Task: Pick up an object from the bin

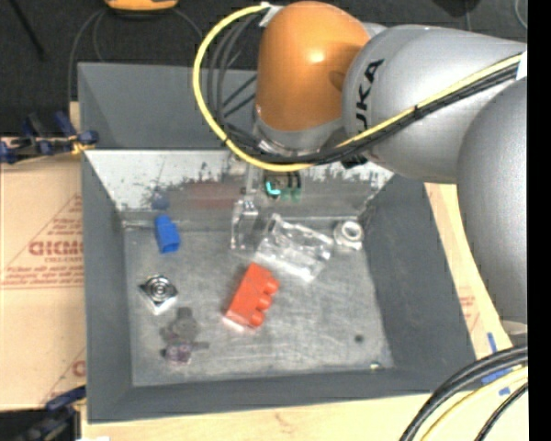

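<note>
Orange wrist cover (303,62) tops claw (248,217), low at bin (106,292) 12 o'clock; can't tell if clenched or released. Clear plastic piece (298,246) just beside, at its 4 o'clock; red brick (251,299) at 6.

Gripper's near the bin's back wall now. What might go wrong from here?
1. The gripper sits right beside the clear plastic piece, whose edges barely stand out from the bin floor, so a grasp may land off-centre and slip.
2. The red brick lies just in front; a push might shove the clear piece onto it.
</note>
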Motion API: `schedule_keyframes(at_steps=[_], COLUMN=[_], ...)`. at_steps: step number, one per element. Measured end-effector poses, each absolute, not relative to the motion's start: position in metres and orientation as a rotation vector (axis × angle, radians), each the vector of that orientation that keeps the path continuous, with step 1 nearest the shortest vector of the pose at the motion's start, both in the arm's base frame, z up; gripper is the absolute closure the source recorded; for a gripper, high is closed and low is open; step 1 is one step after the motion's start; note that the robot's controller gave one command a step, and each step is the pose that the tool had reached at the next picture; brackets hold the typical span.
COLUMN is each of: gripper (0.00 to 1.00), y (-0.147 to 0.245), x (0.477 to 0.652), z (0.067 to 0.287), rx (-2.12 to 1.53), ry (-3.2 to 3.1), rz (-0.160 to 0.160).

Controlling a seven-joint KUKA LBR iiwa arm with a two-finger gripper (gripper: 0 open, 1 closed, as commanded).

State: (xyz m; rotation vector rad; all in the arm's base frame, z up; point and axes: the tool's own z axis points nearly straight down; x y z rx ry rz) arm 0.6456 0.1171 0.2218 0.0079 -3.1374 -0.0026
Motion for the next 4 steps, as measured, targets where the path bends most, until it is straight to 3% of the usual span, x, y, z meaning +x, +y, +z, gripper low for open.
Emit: schedule_keyframes(at_steps=[1,2,3,4], gripper=[0.0,0.0,1.0,1.0], y=[0.07,0.069,0.07,0.08], x=[0.573,0.574,0.576,0.575], z=[0.148,0.081,0.086,0.224], rx=[0.675,0.78,0.776,0.82], ry=[-3.063,-3.04,-3.048,-3.045], rz=[0.003,-0.002,-0.004,0.004])
